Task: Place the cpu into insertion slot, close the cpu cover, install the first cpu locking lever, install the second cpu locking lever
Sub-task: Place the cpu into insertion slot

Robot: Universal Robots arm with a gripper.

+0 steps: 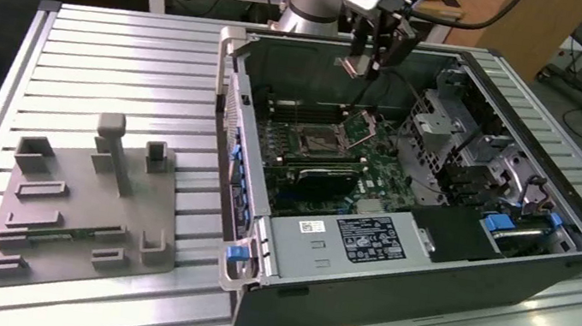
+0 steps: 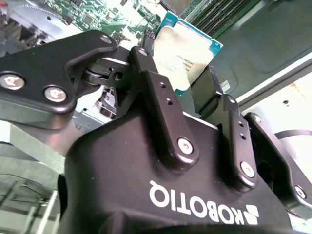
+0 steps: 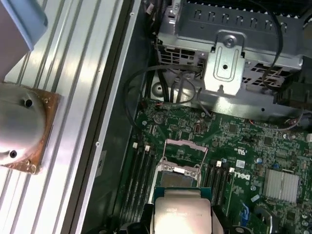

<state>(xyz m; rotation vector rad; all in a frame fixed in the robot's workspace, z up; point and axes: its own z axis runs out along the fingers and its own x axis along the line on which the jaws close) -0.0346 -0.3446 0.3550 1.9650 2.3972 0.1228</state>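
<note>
An open black metal computer case [image 1: 387, 298] lies on the ribbed aluminium tabletop [image 1: 133, 62]. On the exterior view's dial, a grey moulded fixture block [image 1: 87, 210] sits at 9 o'clock of the case, well apart from it. Inside, the square dark silver-ringed insertion slot [image 1: 317, 143] is set in the green circuit board [image 1: 381, 181]. The thin square silver cpu cover [image 1: 364, 126] stands tilted up at the slot's 2 o'clock edge. A white-labelled silver-grey box [image 1: 372, 237] lies at 5 o'clock of the slot, and a silver metal drive cage [image 1: 448, 122] beyond the cover at 2 o'clock. The black gripper [image 1: 366, 69] hangs at 1 o'clock, with the small flat square silver-grey cpu [image 2: 187, 48] clamped between its jaws, apart from the slot.
</note>
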